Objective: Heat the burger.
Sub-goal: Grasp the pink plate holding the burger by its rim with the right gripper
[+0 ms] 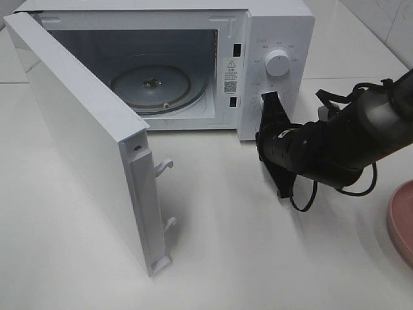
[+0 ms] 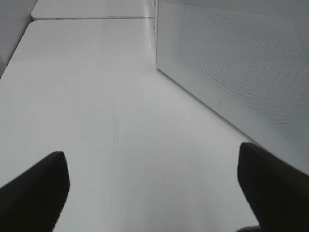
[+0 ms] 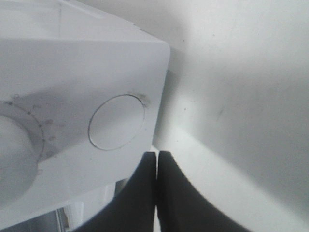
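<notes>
White tabletop; pink plate cut off; right gripper closed.

White microwave, door swung wide open, glass turntable inside. Round front button just beside right gripper; dial above it. Pink plate well apart.

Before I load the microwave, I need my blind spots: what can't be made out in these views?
- Burger: in no view; the round pink plate is cut off by the high view's right edge, so its contents are unknown.
- White microwave, lower controls: the shut right gripper mostly covers them in the high view.
- Left gripper: outside the high view; only its open fingertips show in its wrist view.
</notes>
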{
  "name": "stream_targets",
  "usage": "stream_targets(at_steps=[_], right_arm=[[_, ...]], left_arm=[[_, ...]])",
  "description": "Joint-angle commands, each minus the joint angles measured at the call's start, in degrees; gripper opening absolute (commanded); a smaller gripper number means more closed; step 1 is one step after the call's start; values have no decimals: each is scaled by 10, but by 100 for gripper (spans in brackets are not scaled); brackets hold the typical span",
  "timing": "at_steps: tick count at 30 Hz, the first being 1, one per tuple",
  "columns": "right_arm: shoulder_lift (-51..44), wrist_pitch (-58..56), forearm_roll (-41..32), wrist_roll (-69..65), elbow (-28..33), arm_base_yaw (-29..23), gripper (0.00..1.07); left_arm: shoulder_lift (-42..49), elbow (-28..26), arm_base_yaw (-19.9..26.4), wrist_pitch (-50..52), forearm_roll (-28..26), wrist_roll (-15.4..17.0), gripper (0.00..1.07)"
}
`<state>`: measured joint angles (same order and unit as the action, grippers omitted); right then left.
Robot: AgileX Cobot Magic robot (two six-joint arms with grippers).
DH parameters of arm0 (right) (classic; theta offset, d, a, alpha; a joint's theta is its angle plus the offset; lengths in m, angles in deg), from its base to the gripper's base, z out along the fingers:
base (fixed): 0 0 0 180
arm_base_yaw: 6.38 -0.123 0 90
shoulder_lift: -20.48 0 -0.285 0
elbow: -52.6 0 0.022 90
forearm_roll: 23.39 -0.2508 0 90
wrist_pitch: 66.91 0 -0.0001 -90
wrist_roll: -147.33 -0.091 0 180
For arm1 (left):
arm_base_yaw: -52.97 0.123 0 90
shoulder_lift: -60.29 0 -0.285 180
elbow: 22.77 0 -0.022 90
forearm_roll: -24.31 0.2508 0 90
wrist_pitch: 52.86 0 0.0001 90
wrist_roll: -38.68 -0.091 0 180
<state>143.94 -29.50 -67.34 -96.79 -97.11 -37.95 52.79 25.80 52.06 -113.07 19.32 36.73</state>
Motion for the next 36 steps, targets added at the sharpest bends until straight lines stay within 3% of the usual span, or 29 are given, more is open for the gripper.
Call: stream_targets(at_steps=[1, 5, 10, 13, 18, 24, 36], right_arm=[[-36, -26, -2, 51, 25, -1, 0], [-60, -52, -2, 99, 42, -1, 0], [-111, -159, -1, 288, 55, 6, 0], [-117, -183, -1, 317, 54, 13, 0], [-154, -333, 17, 512, 54, 61, 0], [-170, -437, 46, 603, 54, 91, 0], [-231, -726, 297, 634, -23, 108, 0]], left_arm=[[14, 1, -2, 9, -3, 1, 86], [14, 1, -2, 9, -3, 1, 86], [14, 1, -2, 9, -3, 1, 86], [14, 1, -2, 9, -3, 1, 86], [14, 1, -2, 9, -3, 1, 86], [14, 1, -2, 9, -3, 1, 86], [14, 1, -2, 9, -3, 1, 86]])
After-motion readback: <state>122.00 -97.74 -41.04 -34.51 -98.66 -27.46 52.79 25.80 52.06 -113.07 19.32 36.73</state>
